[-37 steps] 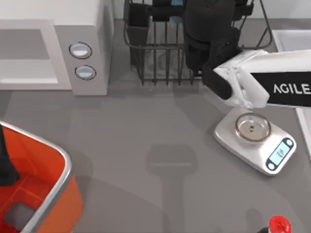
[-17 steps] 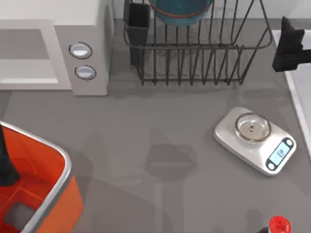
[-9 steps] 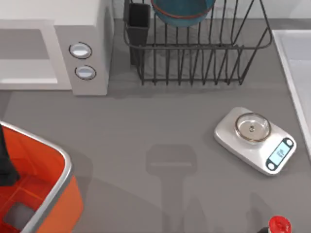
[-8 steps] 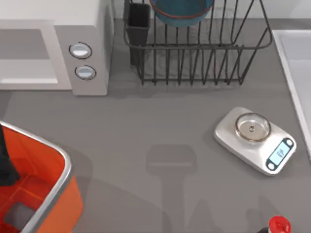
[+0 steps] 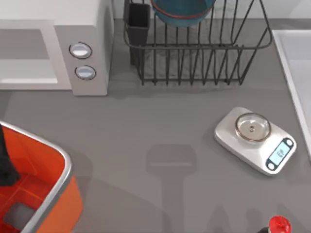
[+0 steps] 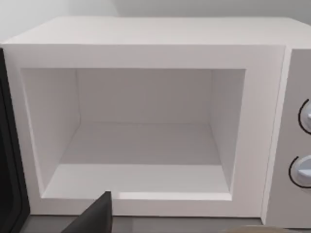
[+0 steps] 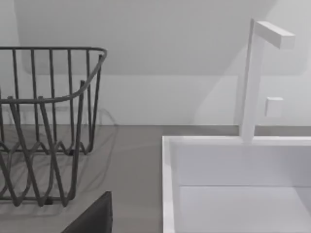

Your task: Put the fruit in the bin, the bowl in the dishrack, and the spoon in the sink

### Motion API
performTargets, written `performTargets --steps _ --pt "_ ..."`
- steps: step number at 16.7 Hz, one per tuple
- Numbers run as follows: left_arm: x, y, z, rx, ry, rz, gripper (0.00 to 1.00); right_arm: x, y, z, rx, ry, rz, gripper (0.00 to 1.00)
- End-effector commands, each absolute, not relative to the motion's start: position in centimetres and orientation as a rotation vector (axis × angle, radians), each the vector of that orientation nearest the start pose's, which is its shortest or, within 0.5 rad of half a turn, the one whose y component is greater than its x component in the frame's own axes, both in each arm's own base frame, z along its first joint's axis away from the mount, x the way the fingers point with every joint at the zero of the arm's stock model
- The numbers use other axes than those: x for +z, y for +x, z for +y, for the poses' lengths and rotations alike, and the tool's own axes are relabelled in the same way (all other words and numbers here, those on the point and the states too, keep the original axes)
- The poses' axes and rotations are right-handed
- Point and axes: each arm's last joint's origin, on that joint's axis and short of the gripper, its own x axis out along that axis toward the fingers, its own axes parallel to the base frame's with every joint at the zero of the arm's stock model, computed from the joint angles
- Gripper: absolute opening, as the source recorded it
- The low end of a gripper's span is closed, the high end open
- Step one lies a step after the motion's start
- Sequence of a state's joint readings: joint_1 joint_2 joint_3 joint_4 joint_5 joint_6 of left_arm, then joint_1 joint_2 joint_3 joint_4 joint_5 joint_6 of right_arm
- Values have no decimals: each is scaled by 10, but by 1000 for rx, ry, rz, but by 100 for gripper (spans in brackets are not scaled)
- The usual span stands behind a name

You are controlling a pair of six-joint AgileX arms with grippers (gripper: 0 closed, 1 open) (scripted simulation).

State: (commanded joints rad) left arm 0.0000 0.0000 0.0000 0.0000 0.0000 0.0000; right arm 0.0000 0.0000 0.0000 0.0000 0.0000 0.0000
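Note:
The blue bowl (image 5: 182, 10) with its reddish edge rests in the black wire dishrack (image 5: 194, 53) at the back, next to the rack's dark cutlery cup (image 5: 139, 17). The orange bin (image 5: 39, 189) with its silver rim stands at the front left. A dark part of my left arm (image 5: 5, 162) hangs over the bin's left side. The pale sink (image 5: 296, 58) runs along the right edge; its rim (image 7: 167, 184) and the dishrack (image 7: 48, 126) show in the right wrist view. One dark finger (image 6: 97, 216) shows in the left wrist view, one dark finger (image 7: 97, 213) in the right. The fruit and the spoon are out of view.
A white microwave (image 5: 53, 53) with two knobs stands open at the back left; its cavity (image 6: 141, 141) faces the left wrist camera. A kitchen scale (image 5: 255, 138) sits right of centre. A dark bottle with a red cap (image 5: 279, 225) is at the front right. A faucet (image 7: 252, 73) rises behind the sink.
My right arm has let go of the bowl in the dishrack, drawn back to the right over the sink and left the top view. The left arm has not moved.

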Motion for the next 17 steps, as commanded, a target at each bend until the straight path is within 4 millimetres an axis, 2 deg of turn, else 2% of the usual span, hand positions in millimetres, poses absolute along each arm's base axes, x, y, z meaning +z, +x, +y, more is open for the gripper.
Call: performTargets --steps 5,8,13,17 --pt "160 106 -1 0 0 0 100 162 106 -1 5 -10 4 100" --pt "160 106 -1 0 0 0 100 171 108 -1 17 -102 67 100" --pt "160 106 -1 0 0 0 100 192 123 -4 91 -439 316 100" --pt "160 106 -1 0 0 0 100 201 147 -9 295 -831 593 100"
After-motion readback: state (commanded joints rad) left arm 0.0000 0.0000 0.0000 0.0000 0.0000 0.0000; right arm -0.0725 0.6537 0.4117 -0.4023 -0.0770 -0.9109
